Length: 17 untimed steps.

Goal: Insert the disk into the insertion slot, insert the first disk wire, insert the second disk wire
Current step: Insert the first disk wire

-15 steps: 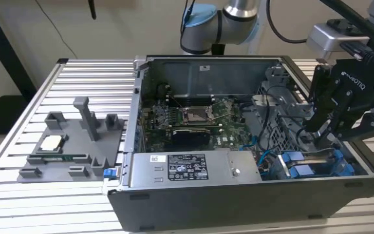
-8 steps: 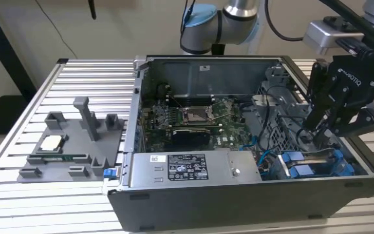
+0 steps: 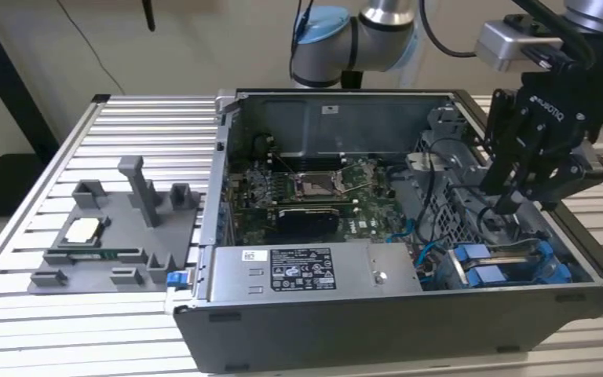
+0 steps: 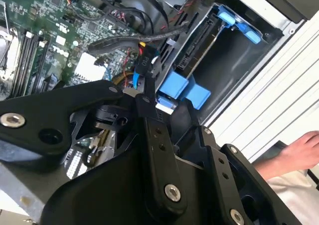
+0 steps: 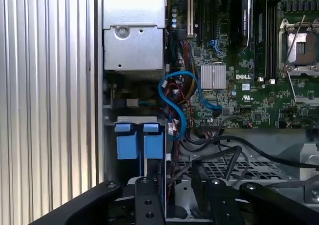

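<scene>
The disk point(image 3: 490, 271) stands on edge in the insertion slot at the case's front corner, on the exterior view's right. Its two blue carrier tabs point(image 5: 139, 145) face up, and in the second wrist view the disk's point(image 4: 182, 88) connector edge is bare. My black gripper point(image 3: 521, 206) hangs over the drive cage just behind the disk. Its fingers point(image 5: 144, 202) stand apart with nothing held between them. A black plug on red and yellow wires point(image 4: 144, 63) lies just past the gripper point(image 4: 164, 103). A blue data cable point(image 5: 174, 93) loops loose over the motherboard.
The open computer case point(image 3: 385, 330) sits on a slotted aluminium table point(image 3: 29, 330). A grey labelled power-supply box point(image 3: 312, 271) fills the front beside the disk. A grey fixture point(image 3: 113, 236) with small parts lies on the exterior view's left. A person's hand point(image 4: 299, 150) rests outside the case.
</scene>
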{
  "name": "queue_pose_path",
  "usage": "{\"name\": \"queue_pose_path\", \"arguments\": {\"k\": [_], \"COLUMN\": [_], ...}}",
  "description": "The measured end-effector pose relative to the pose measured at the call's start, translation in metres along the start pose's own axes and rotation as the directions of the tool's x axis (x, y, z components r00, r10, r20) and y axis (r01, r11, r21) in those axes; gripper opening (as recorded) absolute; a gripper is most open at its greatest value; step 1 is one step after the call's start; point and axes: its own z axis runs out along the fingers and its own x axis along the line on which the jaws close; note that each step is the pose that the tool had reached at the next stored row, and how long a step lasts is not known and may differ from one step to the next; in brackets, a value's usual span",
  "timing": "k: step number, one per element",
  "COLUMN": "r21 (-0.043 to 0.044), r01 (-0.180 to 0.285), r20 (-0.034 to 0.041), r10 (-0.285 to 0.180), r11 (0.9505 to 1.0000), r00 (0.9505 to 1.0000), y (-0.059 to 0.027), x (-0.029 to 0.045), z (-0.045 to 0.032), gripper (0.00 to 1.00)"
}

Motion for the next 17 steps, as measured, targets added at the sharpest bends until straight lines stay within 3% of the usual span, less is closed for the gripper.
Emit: {"name": "queue_pose_path", "arguments": {"k": [9, 17], "r21": [0.0005, 0.0005], "r01": [-0.001, 0.002], "r20": [-0.0262, -0.0272], "r10": [0.001, -0.002], "r11": [1.0, 1.0], "r00": [0.9997, 0.9996], "y": [0.0004, -0.0028], "x": [-0.0222, -0.025], "z": [-0.0015, -0.0017], "gripper": [0.4, 0.4]}}
